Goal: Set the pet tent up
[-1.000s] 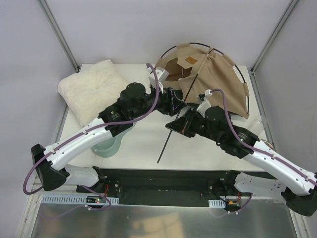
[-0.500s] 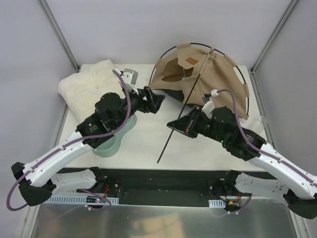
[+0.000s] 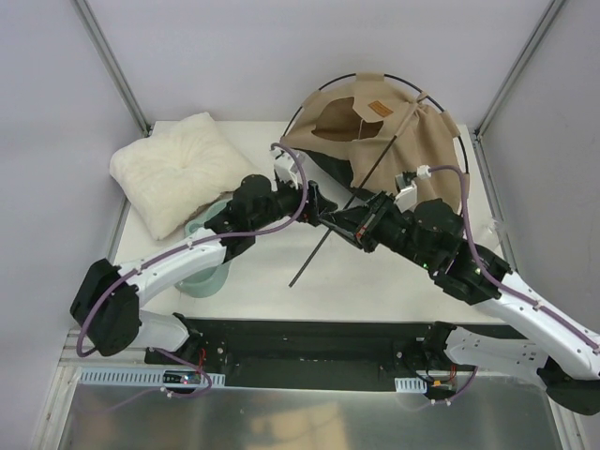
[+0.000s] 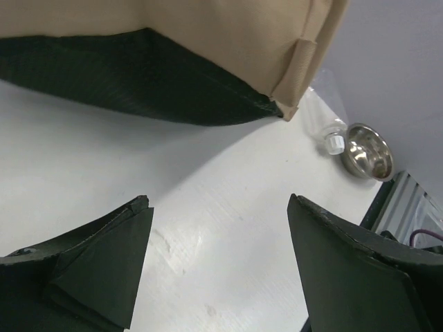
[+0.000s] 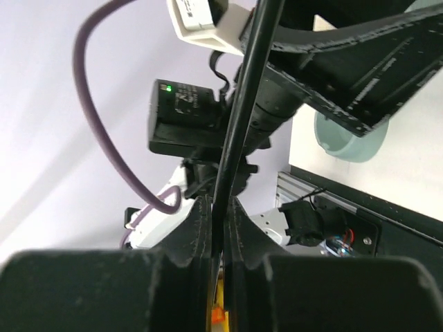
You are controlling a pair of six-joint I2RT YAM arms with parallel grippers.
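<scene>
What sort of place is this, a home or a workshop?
Probably a robotics test booth, not a home: left arm and right arm bolted at a white table, bare walls with metal frame posts.

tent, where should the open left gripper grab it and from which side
Probably the tent's lower edge by the folded tan corner, coming straight in from the near side with the left gripper: that hem is thin, looks lifted off the table and faces the open jaws. The right gripper holds the pole.
</scene>
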